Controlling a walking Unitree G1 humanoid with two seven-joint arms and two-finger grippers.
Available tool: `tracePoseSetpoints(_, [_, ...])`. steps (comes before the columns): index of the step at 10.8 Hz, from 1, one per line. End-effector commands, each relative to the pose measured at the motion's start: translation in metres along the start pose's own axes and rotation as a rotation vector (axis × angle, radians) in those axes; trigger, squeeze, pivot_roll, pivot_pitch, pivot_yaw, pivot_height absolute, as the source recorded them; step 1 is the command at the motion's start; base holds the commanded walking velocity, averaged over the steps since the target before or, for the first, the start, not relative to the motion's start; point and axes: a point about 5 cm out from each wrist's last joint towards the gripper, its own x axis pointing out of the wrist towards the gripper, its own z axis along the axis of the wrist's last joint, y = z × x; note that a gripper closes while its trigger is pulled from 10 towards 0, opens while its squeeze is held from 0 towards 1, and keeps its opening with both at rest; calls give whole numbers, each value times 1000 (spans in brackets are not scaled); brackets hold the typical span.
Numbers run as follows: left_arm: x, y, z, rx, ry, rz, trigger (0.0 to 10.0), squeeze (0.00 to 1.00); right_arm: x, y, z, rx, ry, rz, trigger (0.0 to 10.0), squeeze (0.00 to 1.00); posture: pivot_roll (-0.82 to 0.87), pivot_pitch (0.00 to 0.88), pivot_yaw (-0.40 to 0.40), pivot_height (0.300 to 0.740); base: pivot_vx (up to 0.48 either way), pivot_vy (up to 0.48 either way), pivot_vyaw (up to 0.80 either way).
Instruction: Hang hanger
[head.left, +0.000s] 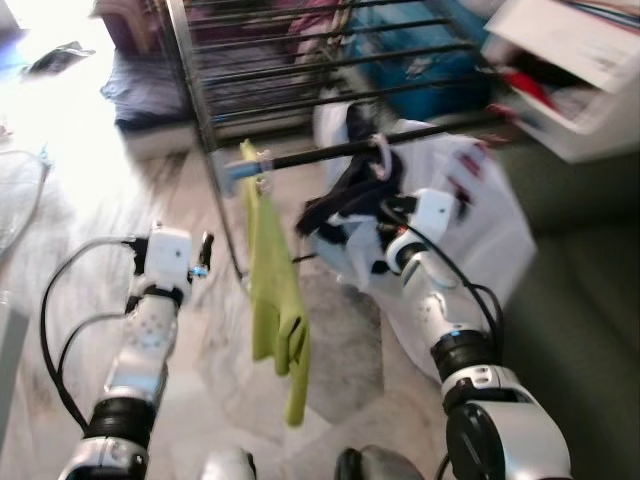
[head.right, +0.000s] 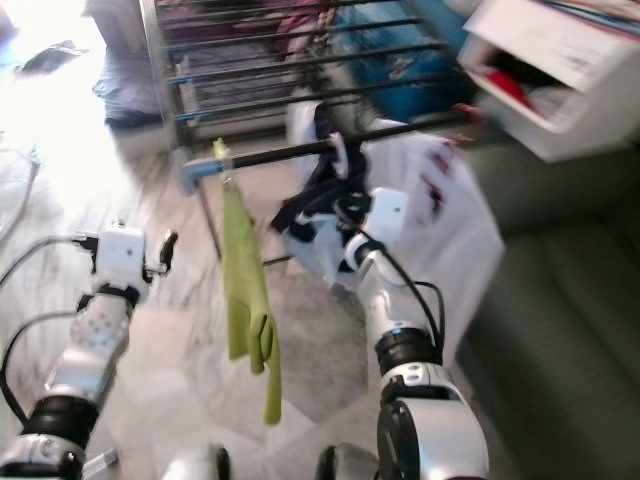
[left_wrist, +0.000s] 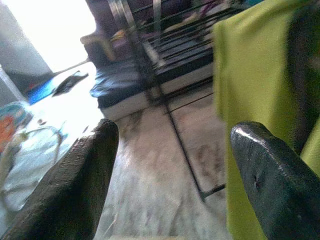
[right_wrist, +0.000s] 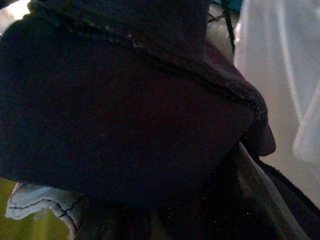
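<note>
Hanger: a pale hook (head.left: 381, 152) sits over the front rail (head.left: 330, 153) of the drying rack (head.left: 300, 70), with a dark garment (head.left: 345, 195) hanging from it just below the rail.
Rail: a dark bar at the rack's near edge; its end cap (head.left: 238, 166) sticks out at the robot's left.
Right gripper: the right gripper (head.left: 375, 215) is raised to the dark garment under the rail; in the right wrist view dark cloth (right_wrist: 125, 100) covers the lens, so how far its fingers are spread cannot be told, nor whether they grip anything.
Green cloth: a lime shirt (head.left: 275, 300) is on a hanger on the rail near the end cap and hangs straight down, beside the dark garment and apart from it.
Left gripper: the left gripper (left_wrist: 175, 165) is spread wide with nothing between its fingers, held low, left of the green cloth and clear of the rail.
White sheet: pale fabric (head.left: 480, 220) hangs behind the right arm, past the hook.
Open room: bare marble floor (head.left: 150, 200) lies left of the rail's end cap; a dark green sofa (head.left: 580, 330) closes off the right side.
Rack legs: a thin leg (left_wrist: 182, 150) runs down to the floor beside the shirt.
</note>
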Motion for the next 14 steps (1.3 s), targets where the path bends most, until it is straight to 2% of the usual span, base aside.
tracePoseSetpoints(1, [0,2,1,1,3,5,10000,0,4,10,12,6,-56,28,10000,0,-13,95,-29,740,247,0,0])
tracePoseSetpoints(6, [-2,3,-1,6,21,13,10000,0,9,-4,19,0,-64,-39,10000,0,2,97,-34,740,0,0,0])
tracePoseSetpoints(9, [-8,10,-3,16,32,21,10000,0,15,-13,26,0,-26,-81,10000,0,31,117,-40,740,0,0,0])
tracePoseSetpoints(14, [-28,20,-7,35,58,38,10000,0,26,-16,48,6,-13,-98,10000,0,92,161,-53,740,0,0,0])
